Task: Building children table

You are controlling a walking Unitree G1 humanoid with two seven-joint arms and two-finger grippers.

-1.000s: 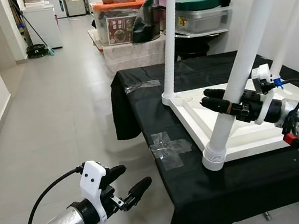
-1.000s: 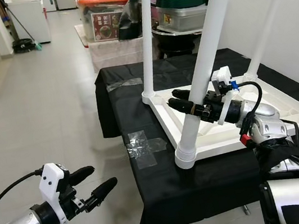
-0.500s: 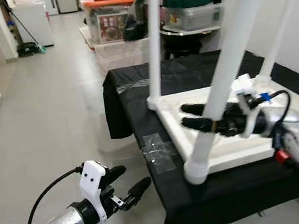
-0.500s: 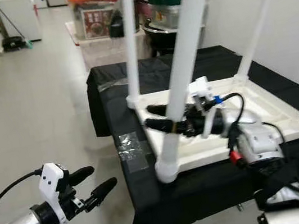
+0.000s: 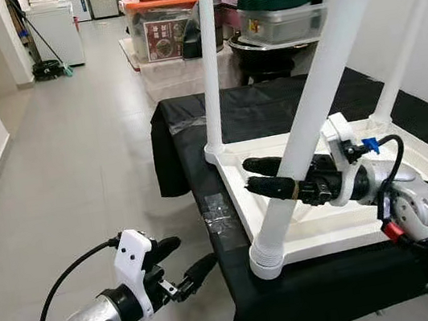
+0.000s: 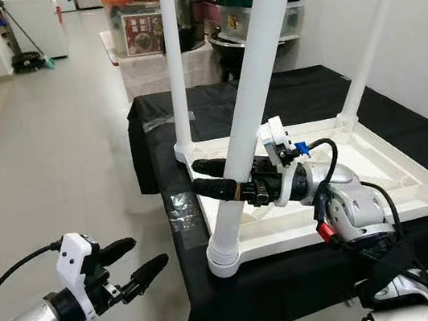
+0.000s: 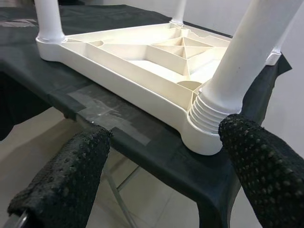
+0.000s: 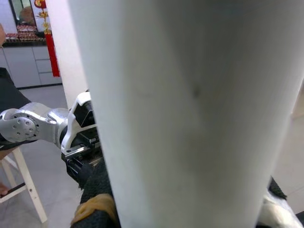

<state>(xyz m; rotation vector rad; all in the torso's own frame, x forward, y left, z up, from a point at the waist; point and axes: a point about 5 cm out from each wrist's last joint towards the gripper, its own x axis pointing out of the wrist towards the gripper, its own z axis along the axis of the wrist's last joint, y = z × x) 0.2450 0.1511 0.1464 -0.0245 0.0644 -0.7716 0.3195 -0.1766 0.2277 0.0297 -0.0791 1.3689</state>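
Right claw [image 5: 271, 184] is clamped round the near white table leg [image 5: 306, 125], one black finger on each side of it, low on its length. That leg's long axis leans from its ribbed socket up toward one o'clock. It stands in the upturned white children table [image 5: 337, 218], lying on the black-draped bench [image 5: 271, 111]. The right forearm reaches in from three o'clock. Left claw [image 5: 183, 263] hovers over the floor at seven o'clock, fingers spread wide, holding nothing.
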